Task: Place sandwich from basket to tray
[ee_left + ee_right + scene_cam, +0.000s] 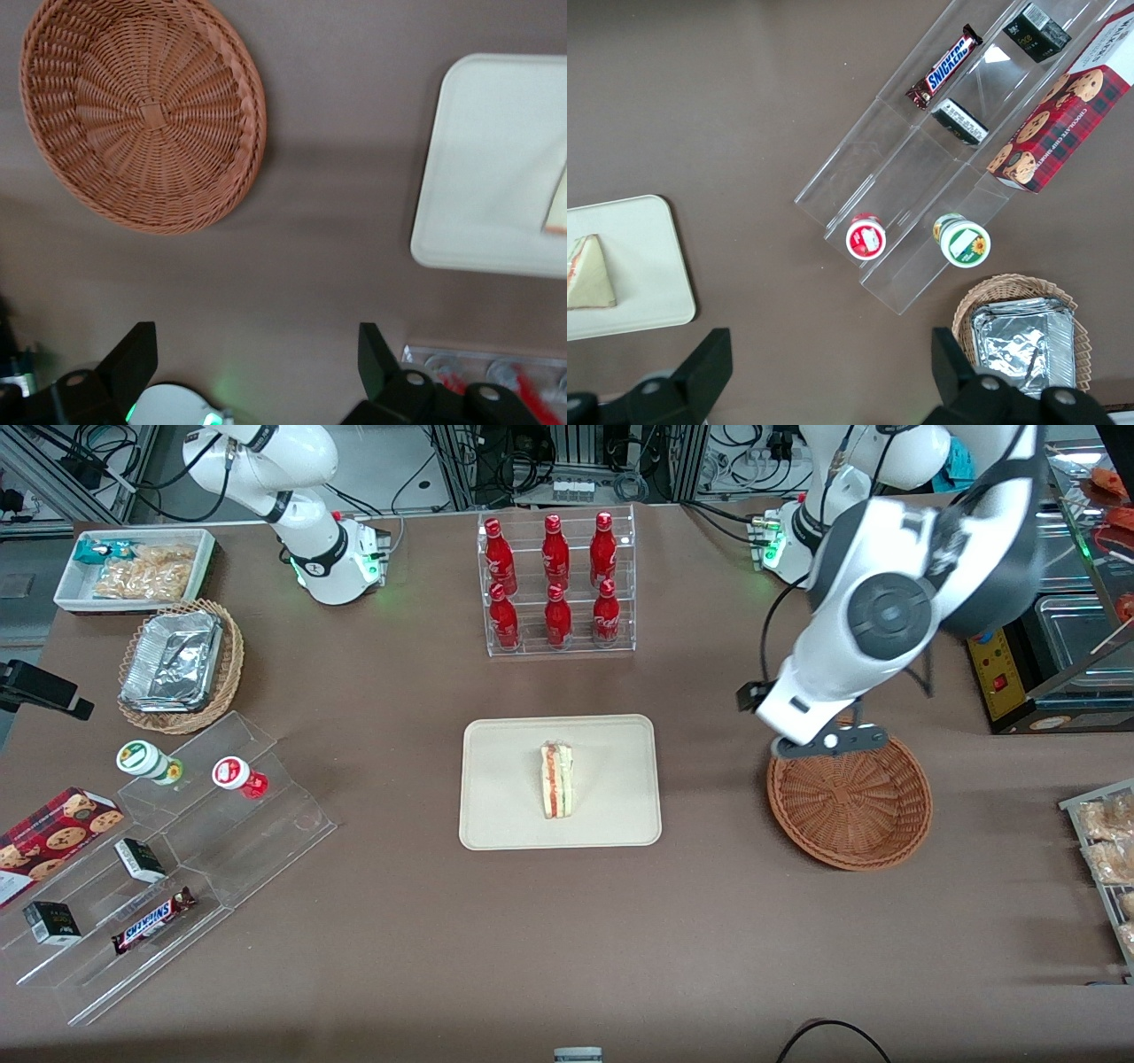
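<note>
The sandwich (557,780) lies on the cream tray (505,815) at the middle of the table, its red, orange and green filling edge showing. A sliver of the sandwich (558,204) also shows on the tray (487,168) in the left wrist view. The round reddish-brown basket (850,806) sits beside the tray, toward the working arm's end, with nothing in it (142,115). My gripper (828,742) hangs above the basket's rim farthest from the front camera. It is open (255,341), with nothing between its fingers, only bare table below.
A clear rack of red bottles (556,584) stands farther from the front camera than the tray. Toward the parked arm's end are a stepped acrylic stand with snacks (177,850), a tan wicker basket of foil containers (177,664) and a white snack bin (133,567).
</note>
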Controlling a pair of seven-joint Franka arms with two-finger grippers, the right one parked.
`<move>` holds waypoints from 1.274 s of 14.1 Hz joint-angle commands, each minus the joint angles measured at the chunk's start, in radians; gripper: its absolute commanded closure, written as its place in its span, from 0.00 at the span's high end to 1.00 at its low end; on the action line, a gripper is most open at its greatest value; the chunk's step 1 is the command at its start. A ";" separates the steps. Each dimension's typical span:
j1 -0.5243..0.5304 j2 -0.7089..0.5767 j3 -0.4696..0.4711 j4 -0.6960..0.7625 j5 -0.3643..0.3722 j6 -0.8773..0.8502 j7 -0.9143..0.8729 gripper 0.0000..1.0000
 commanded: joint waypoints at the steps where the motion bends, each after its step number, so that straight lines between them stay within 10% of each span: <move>1: -0.009 -0.058 0.028 0.012 0.008 -0.053 0.106 1.00; 6: 0.219 -0.101 -0.086 0.095 0.016 -0.162 0.225 1.00; 11: 0.712 -0.156 -0.539 0.086 0.080 -0.154 0.225 1.00; 18: 0.860 -0.196 -0.593 0.089 0.134 -0.134 0.226 1.00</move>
